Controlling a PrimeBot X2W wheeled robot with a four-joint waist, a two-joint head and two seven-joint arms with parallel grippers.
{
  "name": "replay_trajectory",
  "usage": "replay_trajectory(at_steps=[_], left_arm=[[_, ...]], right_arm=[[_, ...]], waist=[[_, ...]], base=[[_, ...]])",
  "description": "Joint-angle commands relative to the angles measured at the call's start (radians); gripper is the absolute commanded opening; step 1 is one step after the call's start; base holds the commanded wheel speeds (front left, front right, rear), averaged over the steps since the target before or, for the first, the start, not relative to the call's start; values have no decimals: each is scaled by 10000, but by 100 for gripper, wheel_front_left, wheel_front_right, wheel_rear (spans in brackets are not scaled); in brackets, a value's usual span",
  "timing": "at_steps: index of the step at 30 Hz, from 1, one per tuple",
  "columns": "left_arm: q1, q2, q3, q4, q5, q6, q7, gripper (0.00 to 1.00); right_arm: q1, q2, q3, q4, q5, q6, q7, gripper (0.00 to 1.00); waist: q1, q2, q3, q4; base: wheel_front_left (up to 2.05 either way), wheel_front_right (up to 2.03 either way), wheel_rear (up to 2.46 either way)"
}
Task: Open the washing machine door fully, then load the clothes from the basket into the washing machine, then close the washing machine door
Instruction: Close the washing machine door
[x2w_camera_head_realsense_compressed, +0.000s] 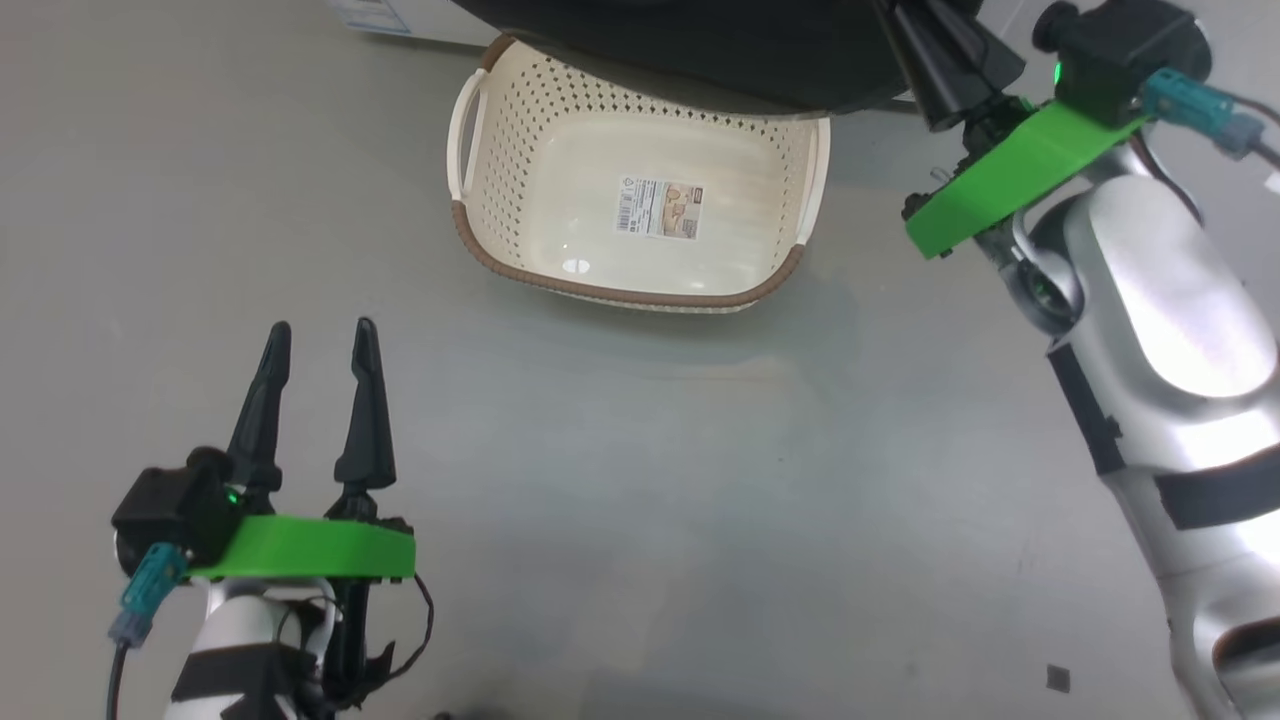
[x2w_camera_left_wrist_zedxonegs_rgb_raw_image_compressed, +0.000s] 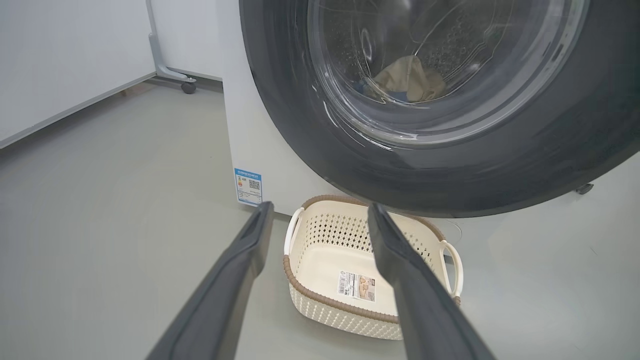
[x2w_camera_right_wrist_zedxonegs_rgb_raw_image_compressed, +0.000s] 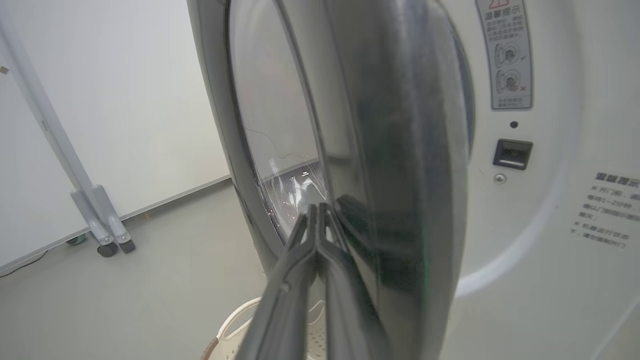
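Washing machine door (x2w_camera_right_wrist_zedxonegs_rgb_raw_image_compressed: 400, 150): likely heavy, rigid, with a slippery glossy rim; best pushed near its free edge. Right hand (x2w_camera_right_wrist_zedxonegs_rgb_raw_image_compressed: 318, 210) has fingers pressed together, empty, tips at door face. Left hand (x2w_camera_head_realsense_compressed: 322, 332) spread wide, empty.

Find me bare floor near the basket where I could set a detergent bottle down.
Bare floor runs between the basket and the left end effector, and wide on the robot's left of it. Crowded: the far side of the basket sits under the washing machine door, with the right end effector shut beside that door.
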Motion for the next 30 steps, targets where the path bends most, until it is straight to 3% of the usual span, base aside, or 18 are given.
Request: replay_trajectory(at_steps=[1,30], left_arm=[[-200,148,315,-288,-93,4,-69,100],[-1092,60,-988,-137,-481,4,-69,100]], right_arm=[[-532,68,-59,-104,-27,-13,-92,0],[-3718,-931,-593,2352,-355,-13,-93,0]], waist=[[-1,0,140,60],[-1,0,1157,879]], base=[[0,0,0],[0,0,0]])
